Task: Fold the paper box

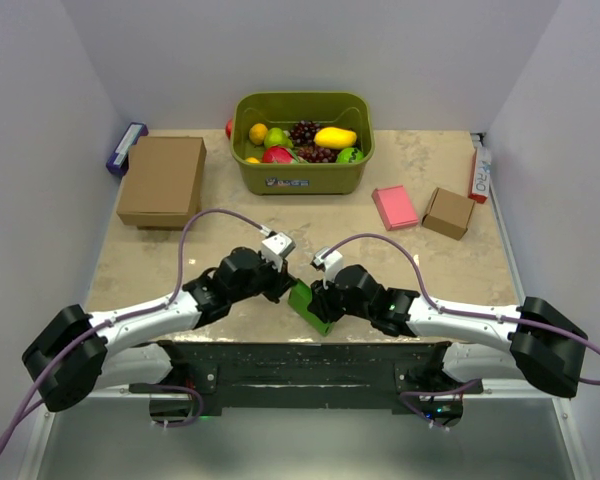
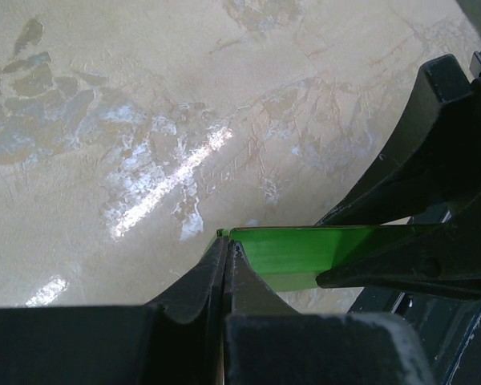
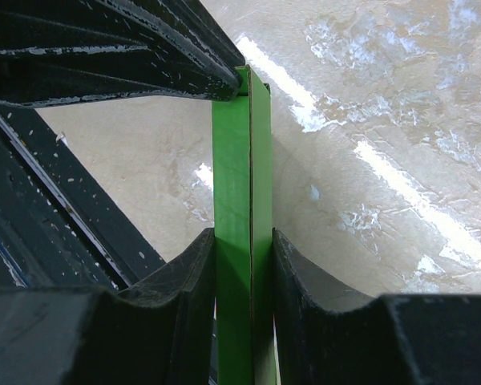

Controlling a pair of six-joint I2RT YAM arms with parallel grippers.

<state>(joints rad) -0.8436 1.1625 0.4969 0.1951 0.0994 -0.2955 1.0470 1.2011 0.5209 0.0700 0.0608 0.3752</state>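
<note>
A: At the surface's [image 1: 430, 270] near edge, between the 2 arms, where's the box [image 1: 308, 303]?
B: There, folded into a box shape and held edge-on.
A: Who holds it?
B: Right fingers [image 3: 305, 281] clamp its 2 flat faces. Left fingers [image 2: 200, 277] are closed, tips nipping its far corner.

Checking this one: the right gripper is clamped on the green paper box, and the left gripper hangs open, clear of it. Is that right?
Not quite. The left gripper is shut, not open, its fingertips pinching one end of the paper box, as the left wrist view shows. The right gripper is indeed clamped on the box.
</note>
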